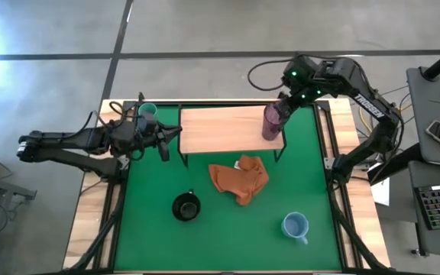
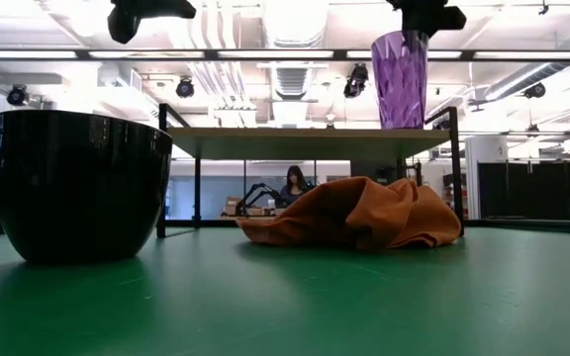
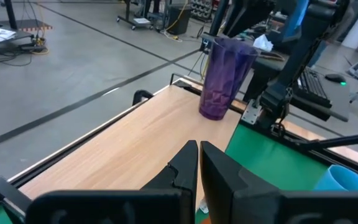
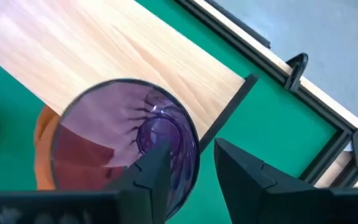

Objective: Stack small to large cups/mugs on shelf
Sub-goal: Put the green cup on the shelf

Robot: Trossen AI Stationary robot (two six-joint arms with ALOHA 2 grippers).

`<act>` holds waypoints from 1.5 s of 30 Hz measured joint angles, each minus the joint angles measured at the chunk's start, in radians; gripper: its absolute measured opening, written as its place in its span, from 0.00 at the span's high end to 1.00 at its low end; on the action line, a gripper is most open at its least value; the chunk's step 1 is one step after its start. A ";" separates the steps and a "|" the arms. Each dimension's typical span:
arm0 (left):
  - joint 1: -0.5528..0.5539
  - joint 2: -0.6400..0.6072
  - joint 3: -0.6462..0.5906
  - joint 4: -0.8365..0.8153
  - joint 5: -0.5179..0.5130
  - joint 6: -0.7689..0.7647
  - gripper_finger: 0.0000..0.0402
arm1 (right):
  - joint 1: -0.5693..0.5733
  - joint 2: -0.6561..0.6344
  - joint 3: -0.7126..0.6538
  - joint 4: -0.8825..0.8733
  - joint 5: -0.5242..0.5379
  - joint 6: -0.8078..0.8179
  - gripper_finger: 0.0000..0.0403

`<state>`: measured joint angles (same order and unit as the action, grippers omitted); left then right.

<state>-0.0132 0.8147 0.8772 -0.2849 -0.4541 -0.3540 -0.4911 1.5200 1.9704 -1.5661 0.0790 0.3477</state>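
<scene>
Purple cup [image 1: 272,122] upright at shelf [image 1: 220,130] right end, largest slot; right gripper [image 4: 188,168] jaws open astride rim, left gripper [image 3: 197,163] closed.

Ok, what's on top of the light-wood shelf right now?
Only the tall purple faceted cup, upright at the right end of the light-wood shelf, with the right gripper at its rim. The remaining plank is bare. The mat beneath the plank is hidden from above.

Purple cup [image 1: 272,122] — on shelf [image 1: 224,128]
</scene>
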 joint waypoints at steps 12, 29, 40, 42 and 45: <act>0.036 -0.094 0.001 -0.101 0.060 -0.015 0.99 | 0.000 -0.016 0.137 -0.003 0.079 -0.034 0.67; 0.091 -0.103 -0.023 -0.189 0.058 -0.050 0.99 | 0.035 -0.306 -0.175 -0.006 -0.051 0.253 0.73; 0.126 -0.182 -0.021 -0.286 0.232 -0.085 0.99 | 0.035 -0.430 -0.448 -0.006 -0.106 0.308 0.78; 0.126 -0.198 -0.021 -0.308 0.229 -0.085 0.99 | 0.035 -0.437 -0.457 -0.006 -0.109 0.308 0.78; 0.129 -0.219 -0.021 -0.385 0.113 -0.115 0.99 | 0.035 -0.447 -0.456 -0.005 -0.108 0.307 0.79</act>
<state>0.1154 0.5957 0.8562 -0.6696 -0.3411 -0.4688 -0.4561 1.0734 1.5140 -1.5711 -0.0289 0.6544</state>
